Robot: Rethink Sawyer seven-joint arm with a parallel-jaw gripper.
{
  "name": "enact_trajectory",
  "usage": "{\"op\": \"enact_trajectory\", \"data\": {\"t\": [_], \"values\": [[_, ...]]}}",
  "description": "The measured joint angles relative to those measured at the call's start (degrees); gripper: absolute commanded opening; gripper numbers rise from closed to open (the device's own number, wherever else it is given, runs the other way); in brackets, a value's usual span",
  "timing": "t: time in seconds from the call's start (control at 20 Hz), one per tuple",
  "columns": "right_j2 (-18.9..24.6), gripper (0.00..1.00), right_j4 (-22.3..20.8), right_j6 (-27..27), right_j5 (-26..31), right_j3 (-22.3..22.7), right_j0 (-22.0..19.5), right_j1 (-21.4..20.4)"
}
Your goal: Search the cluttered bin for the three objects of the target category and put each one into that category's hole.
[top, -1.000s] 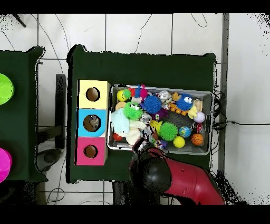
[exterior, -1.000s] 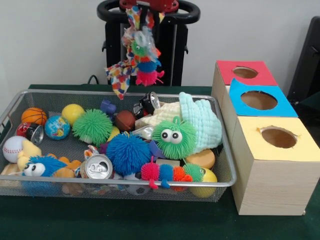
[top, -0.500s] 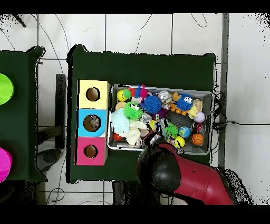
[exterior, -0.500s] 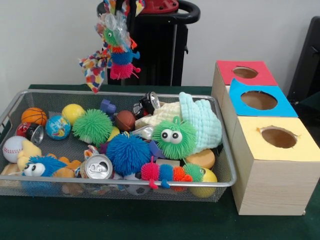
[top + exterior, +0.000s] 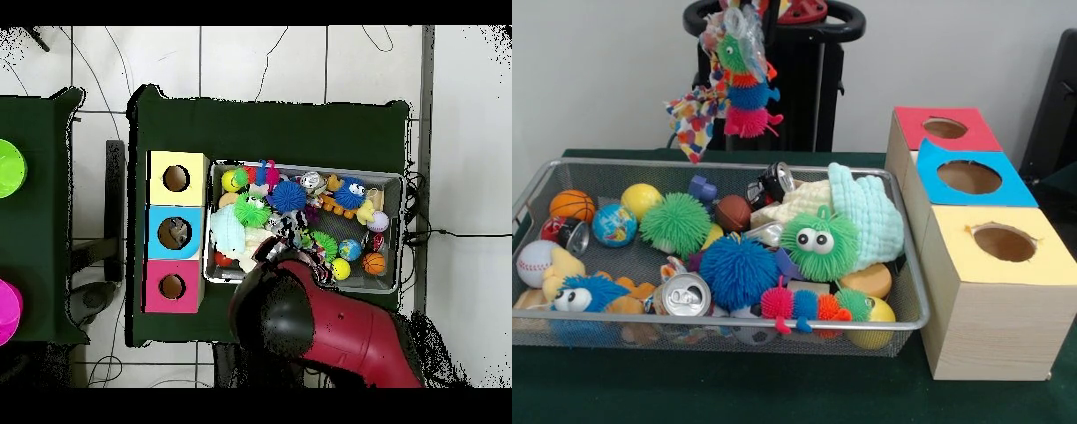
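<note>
No lettering, brand, number or sign can be read in either view. The drink can (image 5: 685, 294) in the wire bin (image 5: 911, 291) shows only its plain silver top, and the three box lids, red (image 5: 945, 129), blue (image 5: 971, 178) and yellow (image 5: 1003, 244), carry colour alone, without any writing.

Bin (image 5: 900, 320): set on the table (image 5: 689, 389), left of the boxes (image 5: 989, 291).
Boxes: ranged in a row, front to back.
Caterpillar (image 5: 743, 84): hung above the bin's rear edge, cloth (image 5: 696, 119) beside it.
Can (image 5: 685, 294): laid at the bin's front.
</note>
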Motion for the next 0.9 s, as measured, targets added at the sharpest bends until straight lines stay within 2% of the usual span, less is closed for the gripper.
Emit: {"op": "enact_trajectory", "data": {"t": [0.2,0.4,0.6,0.9], "values": [[-0.6,0.00,1.6,0.0,0.0,-0.2,1.6,1.0],[-0.7,0.00,2.8,0.0,0.0,-0.3,1.5,1.9],[-0.7,0.00,3.9,0.0,-1.5,-0.3,0.1,4.0],[-0.6,0.00,4.5,0.0,-7.2,-0.3,-3.1,7.4]]}}
